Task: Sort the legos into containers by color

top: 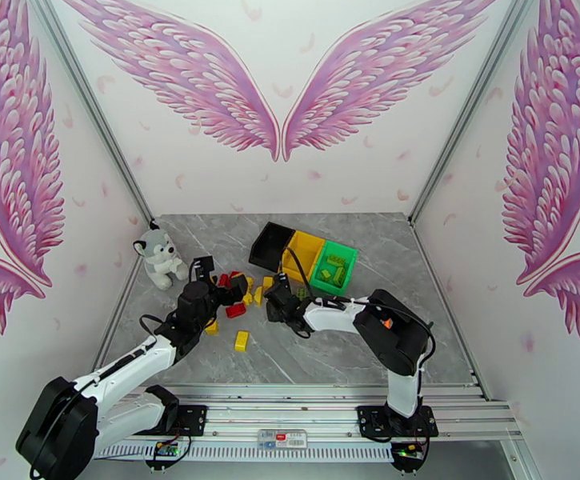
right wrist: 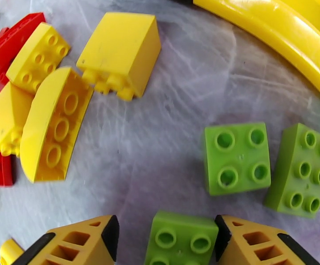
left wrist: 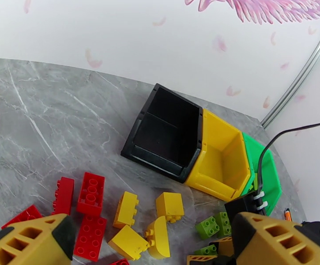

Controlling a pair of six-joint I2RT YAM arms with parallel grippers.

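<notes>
The black bin (top: 270, 243), yellow bin (top: 306, 254) and green bin (top: 346, 262) stand joined in a row at mid-table; the green one holds several green legos (top: 334, 274). Red, yellow and green legos lie scattered in front of the bins. My right gripper (right wrist: 166, 237) is open low over the table, with a green brick (right wrist: 182, 239) between its fingers: the right pad touches it, the left pad stands apart. Two more green bricks (right wrist: 237, 157) lie just ahead. My left gripper (left wrist: 153, 230) hangs wide open above red bricks (left wrist: 90, 193) and yellow bricks (left wrist: 126, 209).
A plush grey-white toy (top: 158, 258) sits at the table's left edge. An orange pliers handle (left wrist: 288, 213) peeks out by the green bin (left wrist: 265, 168). The two grippers work close together, the right one (top: 278, 302) beside the left one (top: 232, 291). A yellow brick (top: 242, 340) lies alone nearer the bases.
</notes>
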